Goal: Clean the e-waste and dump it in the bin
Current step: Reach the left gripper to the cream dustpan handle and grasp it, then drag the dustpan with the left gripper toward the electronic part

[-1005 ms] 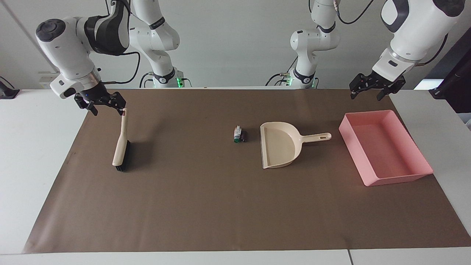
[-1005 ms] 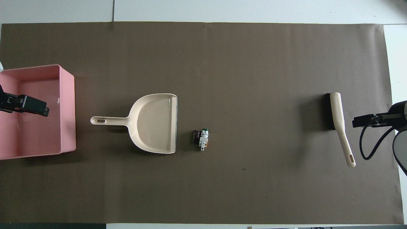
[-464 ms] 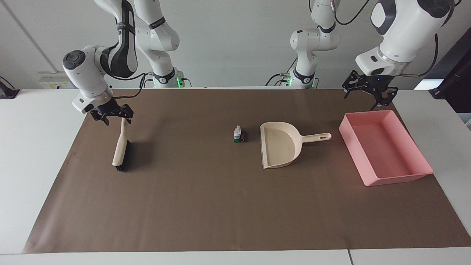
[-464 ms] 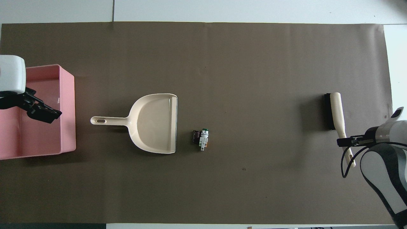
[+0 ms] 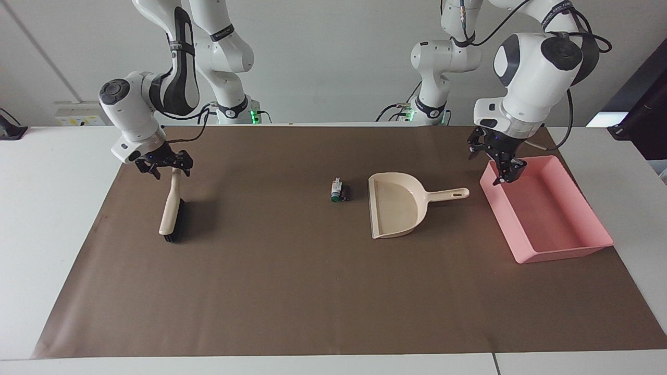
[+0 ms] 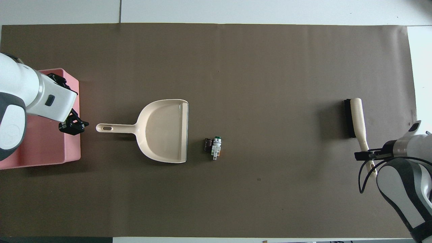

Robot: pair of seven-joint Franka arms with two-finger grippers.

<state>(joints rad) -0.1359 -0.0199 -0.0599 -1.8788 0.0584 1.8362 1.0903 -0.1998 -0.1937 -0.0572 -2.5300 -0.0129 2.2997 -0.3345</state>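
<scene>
White counter (image 5: 47, 219), seam lines visible near its edge farthest from the robots. Large brown paper sheet (image 5: 292, 291) covers most of it, slightly creased at the edges, white margin showing at both ends. Plain pale grey wall (image 5: 333, 62) rises where the counter ends. White socket strip (image 5: 78, 110) low on the wall toward the right arm's end. Dark panel (image 5: 643, 109) stands at the left arm's end. Lighting even, diffuse, soft shadows only.

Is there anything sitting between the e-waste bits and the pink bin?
Yes. The beige dustpan lies on the mat between the e-waste and the bin, open mouth toward the parts, handle toward the bin. Nothing else visible lies between them.
</scene>
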